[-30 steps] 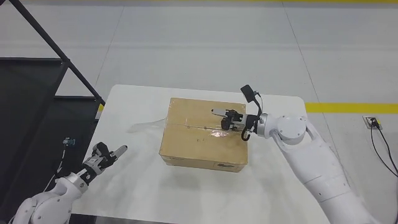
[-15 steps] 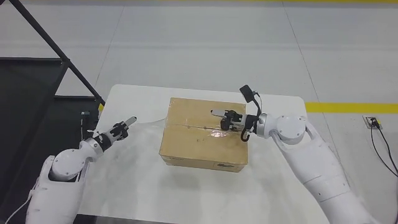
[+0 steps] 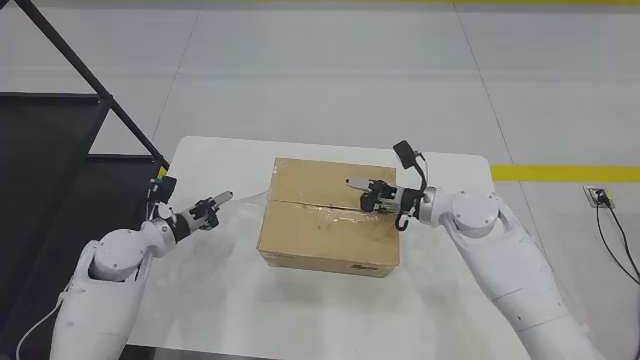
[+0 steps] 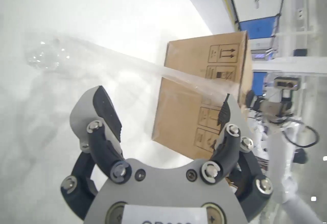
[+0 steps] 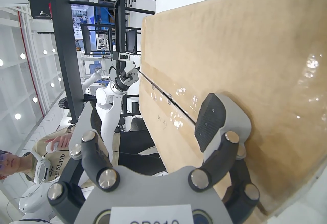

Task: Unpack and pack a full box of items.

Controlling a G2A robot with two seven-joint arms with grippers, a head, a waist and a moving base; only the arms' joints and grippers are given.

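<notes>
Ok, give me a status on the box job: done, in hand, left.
Done: a clear tape strip hangs loose from the box onto the table. In hand: the right claw, open, sits over the top seam; the left claw, open, faces the loose tape. Left: the box is shut, nothing unpacked, so nearly everything.

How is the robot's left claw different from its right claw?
The left gripper is off the box, over the table; the right gripper is over the box's top, by the middle seam. The left gripper faces the box's side, where a loose strip of clear tape stretches out; the right gripper points along the lid. Both are the same kind of gripper, both are open, and both hold nothing.
</notes>
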